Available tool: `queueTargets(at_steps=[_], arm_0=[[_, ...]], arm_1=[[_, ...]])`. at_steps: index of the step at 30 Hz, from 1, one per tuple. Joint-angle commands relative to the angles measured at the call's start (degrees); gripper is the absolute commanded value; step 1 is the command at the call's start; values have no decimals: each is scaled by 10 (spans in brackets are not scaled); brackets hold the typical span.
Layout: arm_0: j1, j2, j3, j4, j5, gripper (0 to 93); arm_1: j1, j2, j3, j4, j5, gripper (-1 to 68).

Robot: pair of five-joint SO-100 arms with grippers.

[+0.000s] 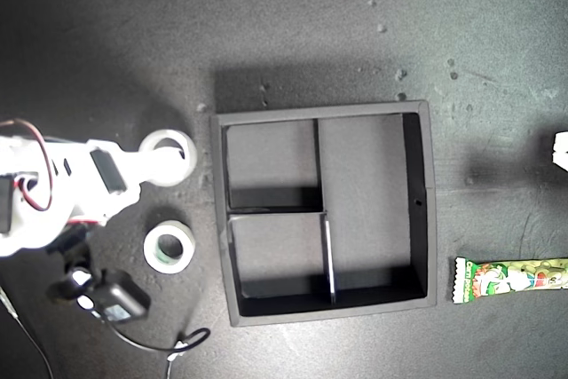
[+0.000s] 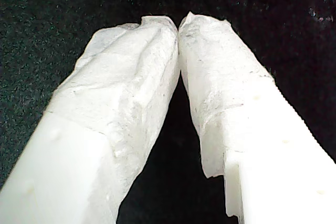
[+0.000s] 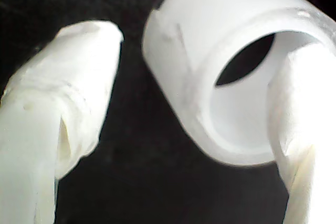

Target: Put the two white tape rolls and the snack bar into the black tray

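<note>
My second gripper (image 3: 194, 114) is spread wide around the plain tape roll (image 3: 231, 72): one finger (image 3: 299, 129) is threaded through the hole, the other finger (image 3: 63, 93) stands clear of the outer wall. Nothing is pinched yet, so I judge this is the set-up for clamping the roll's wall rather than a hold. In the exterior view that roll (image 1: 169, 157) sits at about nine o'clock from the black tray (image 1: 426, 210), just beside its wall, with my second gripper (image 1: 164, 159) reaching in from the exterior view's left.

The other tape roll (image 1: 169, 247), with a greenish core, lies flat just below it, near the tray at about eight o'clock, untouched.

My first gripper (image 2: 178, 27) has its tips pressed together on nothing, over bare dark surface.

The tray's three compartments hold nothing. Farthest off, the snack bar (image 1: 510, 278) lies at about four o'clock from the tray, apart from it.
</note>
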Motion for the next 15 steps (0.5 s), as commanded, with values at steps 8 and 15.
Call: queueTargets(at_steps=[8, 15], arm_0=[[-18, -60, -41, 4, 1, 205], [-52, -129, -92, 18, -4, 124]], arm_1=[[4, 3, 7, -5, -144, -3], [-23, 3, 7, -28, 15, -4]])
